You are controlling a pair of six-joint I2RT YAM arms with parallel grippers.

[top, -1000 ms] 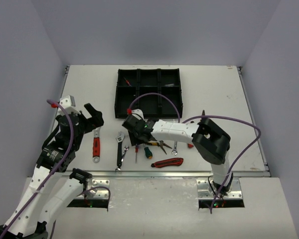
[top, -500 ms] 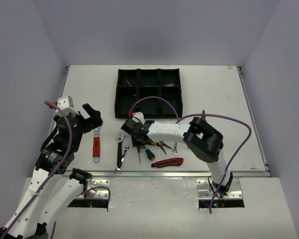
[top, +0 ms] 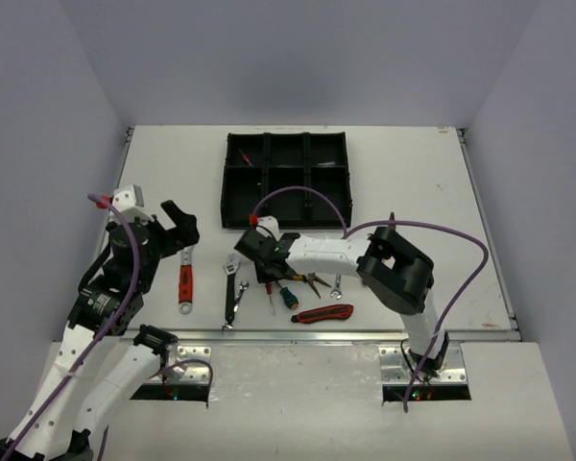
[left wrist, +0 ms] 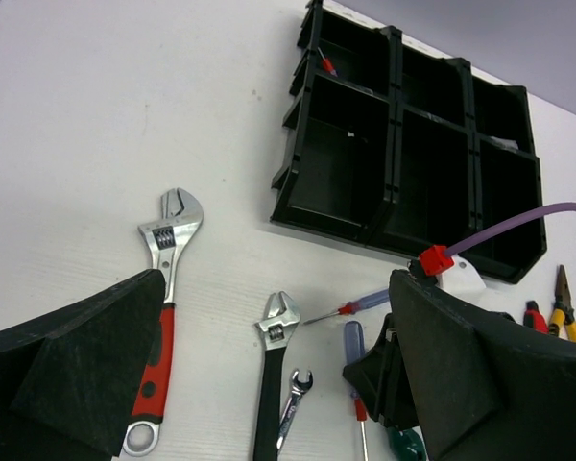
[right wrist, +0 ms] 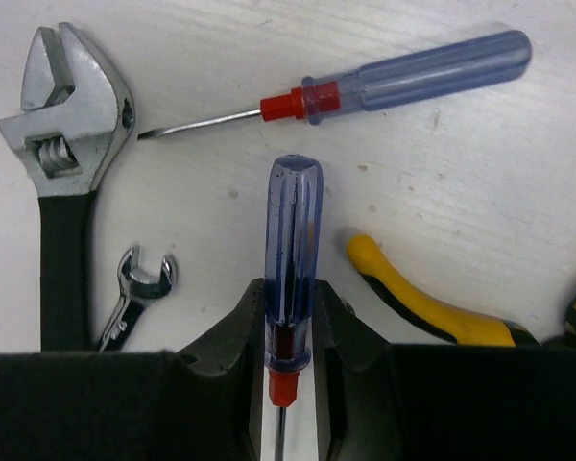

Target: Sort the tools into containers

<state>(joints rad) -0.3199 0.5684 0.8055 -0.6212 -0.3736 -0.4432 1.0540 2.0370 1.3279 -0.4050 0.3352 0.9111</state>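
Item: my right gripper — clamped on the blue screwdriver, centre of the wrist frame, below the tray overhead. My left gripper — fingers wide apart, left side.

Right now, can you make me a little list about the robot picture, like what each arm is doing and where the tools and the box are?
Left end effector: open, holding nothing
Right end effector: closed on the handle of a blue screwdriver
Tray: black, six compartments
Inside tray: one small red-tipped tool in the far left compartment
Loose tools: red-handled wrench, black-handled wrench, second blue screwdriver, small spanner, yellow pliers, red utility knife
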